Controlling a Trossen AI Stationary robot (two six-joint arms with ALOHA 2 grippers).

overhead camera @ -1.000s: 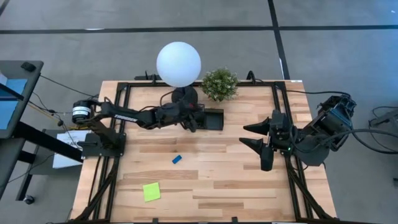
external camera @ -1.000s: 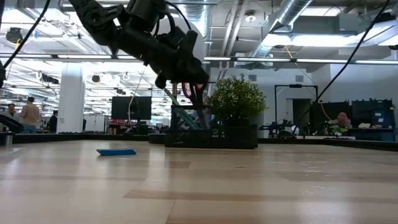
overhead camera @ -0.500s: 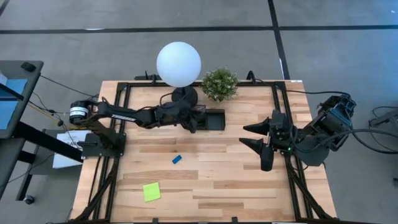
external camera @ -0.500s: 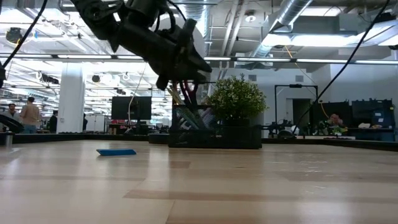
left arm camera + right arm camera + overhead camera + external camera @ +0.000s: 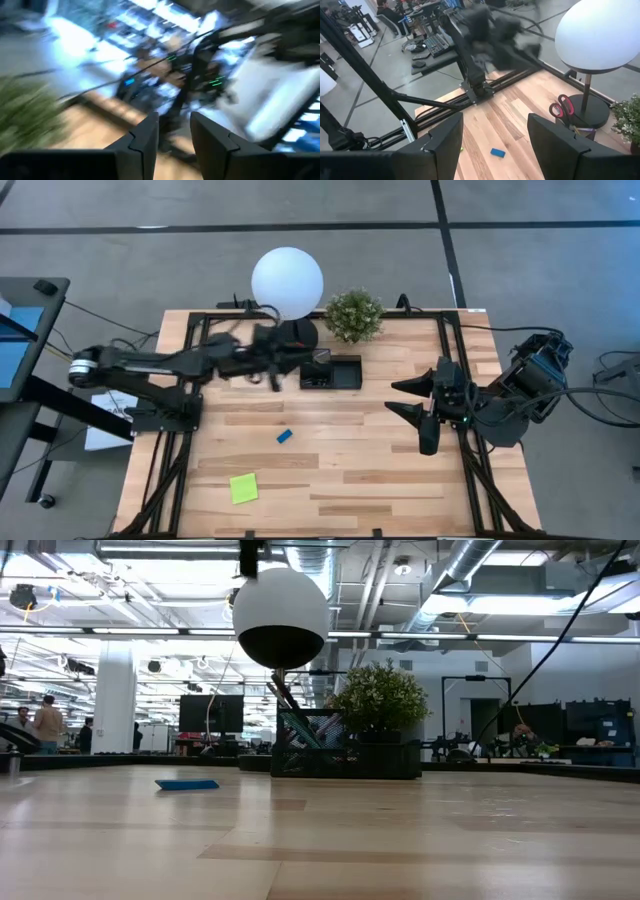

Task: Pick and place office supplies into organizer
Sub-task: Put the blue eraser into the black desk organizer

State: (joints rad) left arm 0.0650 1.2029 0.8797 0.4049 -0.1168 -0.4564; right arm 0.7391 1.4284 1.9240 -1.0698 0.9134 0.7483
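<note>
The black organizer [image 5: 333, 372] stands at the table's far side beside the lamp base, with pens [image 5: 286, 700] and red-handled scissors [image 5: 562, 106] sticking up out of it. A blue eraser [image 5: 284, 436] and a lime-green sticky pad [image 5: 243, 488] lie flat on the wood. My left gripper [image 5: 268, 367] is blurred and raised just left of the organizer; its wrist view shows a narrow gap between its fingers [image 5: 174, 135] with nothing in it. Near the table's right edge my right gripper [image 5: 424, 415] hangs half open and empty.
A lamp with a white globe [image 5: 287, 282] and a potted plant [image 5: 354, 315] stand at the far edge next to the organizer. Black frame rails run along the table's left and right sides. Bare wood lies around the eraser and the sticky pad.
My left gripper has drawn back from over the organizer toward the table's left edge and has risen, leaving the low view, where the lamp globe now shows. The organizer has shifted slightly to the right.
</note>
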